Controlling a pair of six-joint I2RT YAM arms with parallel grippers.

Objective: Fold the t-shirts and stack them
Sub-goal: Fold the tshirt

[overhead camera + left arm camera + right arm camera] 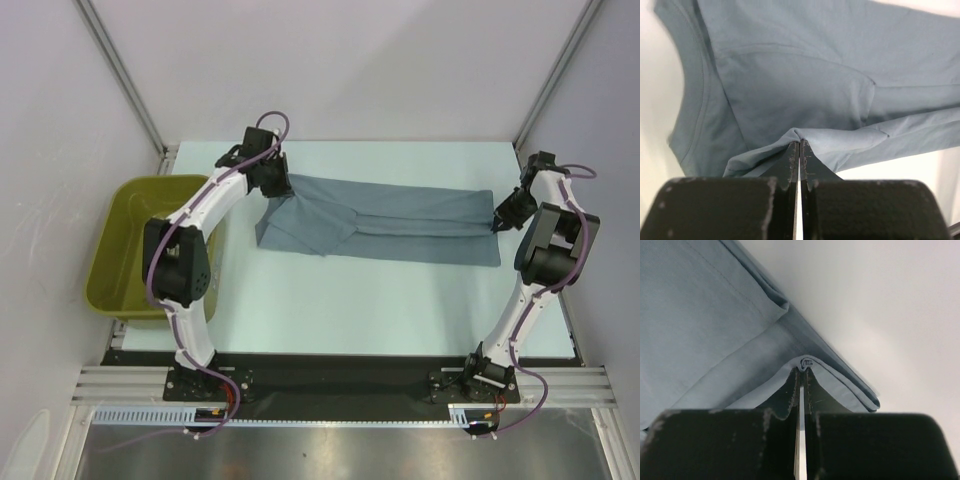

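Observation:
One slate blue-grey t-shirt [390, 228] lies stretched lengthwise across the far half of the table, its sides folded inward into a long band. My left gripper [283, 193] is shut on the t-shirt's left end; in the left wrist view my left gripper [799, 143] pinches a raised peak of the t-shirt [805, 90], with the neckline curving at the left. My right gripper [497, 222] is shut on the right end. In the right wrist view my right gripper [803, 371] clamps a rolled hem of the t-shirt [700, 315], low at the table.
An olive basket [135, 212] stands at the table's left edge, beside the left arm's elbow. White walls and metal frame posts close in the far side. The pale table surface [380, 310] stretches between the shirt and the arm bases.

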